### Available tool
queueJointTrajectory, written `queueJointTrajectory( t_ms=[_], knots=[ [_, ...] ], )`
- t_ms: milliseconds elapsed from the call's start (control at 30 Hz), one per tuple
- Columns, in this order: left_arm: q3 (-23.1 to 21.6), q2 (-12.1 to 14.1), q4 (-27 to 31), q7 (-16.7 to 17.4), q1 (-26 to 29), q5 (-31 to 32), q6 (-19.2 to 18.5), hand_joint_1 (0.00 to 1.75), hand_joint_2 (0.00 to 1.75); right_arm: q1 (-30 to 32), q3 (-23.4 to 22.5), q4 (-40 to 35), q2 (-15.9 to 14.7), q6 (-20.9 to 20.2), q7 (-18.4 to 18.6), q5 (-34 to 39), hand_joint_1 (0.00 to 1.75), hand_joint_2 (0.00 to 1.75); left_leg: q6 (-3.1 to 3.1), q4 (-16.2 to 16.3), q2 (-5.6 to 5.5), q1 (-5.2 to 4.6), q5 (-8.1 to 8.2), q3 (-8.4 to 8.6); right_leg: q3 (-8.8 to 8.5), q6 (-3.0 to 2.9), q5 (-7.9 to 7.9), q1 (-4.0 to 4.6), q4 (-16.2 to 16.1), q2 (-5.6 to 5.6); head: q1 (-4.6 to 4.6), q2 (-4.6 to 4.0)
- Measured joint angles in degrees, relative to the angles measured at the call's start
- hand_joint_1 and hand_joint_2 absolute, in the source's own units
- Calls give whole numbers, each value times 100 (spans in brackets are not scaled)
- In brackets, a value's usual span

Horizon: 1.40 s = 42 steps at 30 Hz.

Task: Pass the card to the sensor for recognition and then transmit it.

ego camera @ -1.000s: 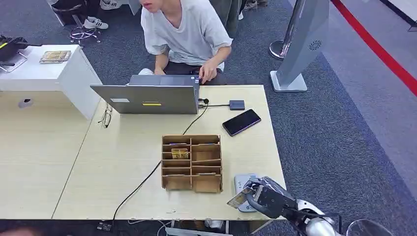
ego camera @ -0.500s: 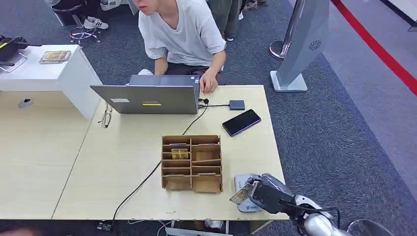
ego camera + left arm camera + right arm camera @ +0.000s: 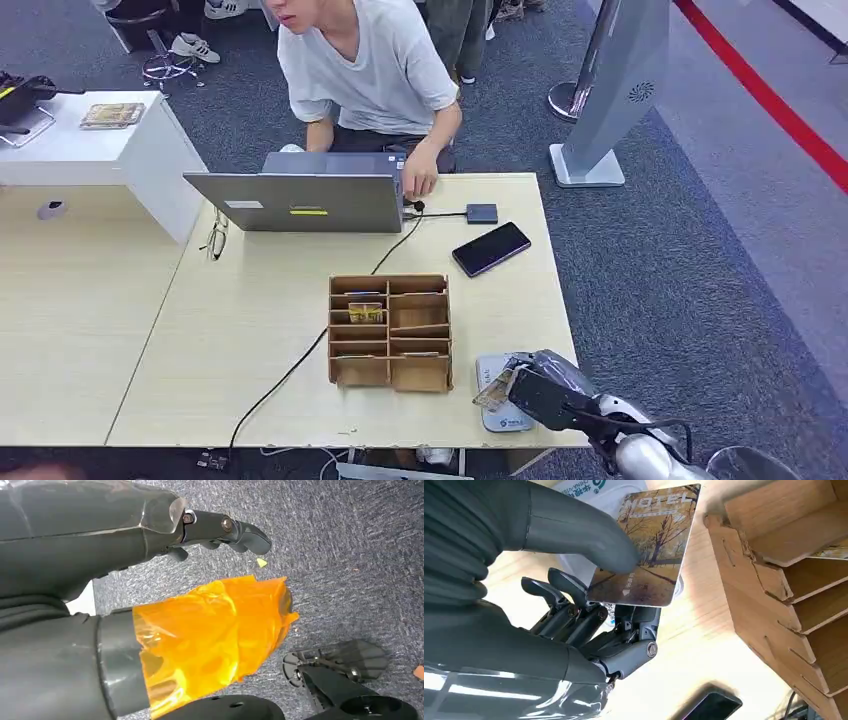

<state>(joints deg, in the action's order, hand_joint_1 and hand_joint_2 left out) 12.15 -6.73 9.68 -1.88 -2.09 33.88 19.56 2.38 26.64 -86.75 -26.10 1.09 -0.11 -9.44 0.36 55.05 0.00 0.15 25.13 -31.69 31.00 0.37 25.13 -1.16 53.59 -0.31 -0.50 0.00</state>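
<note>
At the lower right of the head view, the robot's right hand (image 3: pixel 545 395) pinches a hotel card (image 3: pixel 651 547) between thumb and fingers, holding it over the white sensor (image 3: pixel 497 415) beside the cardboard organizer (image 3: pixel 390 330). The left hand (image 3: pixel 220 530) hangs over grey carpet (image 3: pixel 350 555), its fingers open and holding nothing.

I see a person (image 3: pixel 365 70) at a grey laptop (image 3: pixel 300 200) upper centre, a dark phone (image 3: pixel 491 248) right of it, glasses (image 3: pixel 216 240) left.
</note>
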Motion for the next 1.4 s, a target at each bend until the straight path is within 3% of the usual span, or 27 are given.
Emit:
queueJointTrajectory(
  t_ms=[367,633,1000,1400],
  knots=[
    [13,-22,0,-2,0,9,7,0,0,-3,2,22,13,4,2,-24,175,175,0,0,0,0,0,0,0,0,0,0,0,0,-2,0],
    [33,-26,0,-2,0,24,7,0,0,-7,20,22,52,151,173,-450,175,175,0,0,0,0,0,1,0,0,0,0,0,0,-2,0],
    [33,-44,0,0,0,74,7,0,0,-14,83,83,254,455,481,-1075,175,175,0,0,0,0,0,2,-1,0,0,0,0,0,-2,0],
    [33,-48,0,0,0,131,9,0,0,-35,96,192,415,494,562,-1274,175,175,0,0,1,0,0,2,-1,0,0,0,0,0,-2,0]
  ],
)
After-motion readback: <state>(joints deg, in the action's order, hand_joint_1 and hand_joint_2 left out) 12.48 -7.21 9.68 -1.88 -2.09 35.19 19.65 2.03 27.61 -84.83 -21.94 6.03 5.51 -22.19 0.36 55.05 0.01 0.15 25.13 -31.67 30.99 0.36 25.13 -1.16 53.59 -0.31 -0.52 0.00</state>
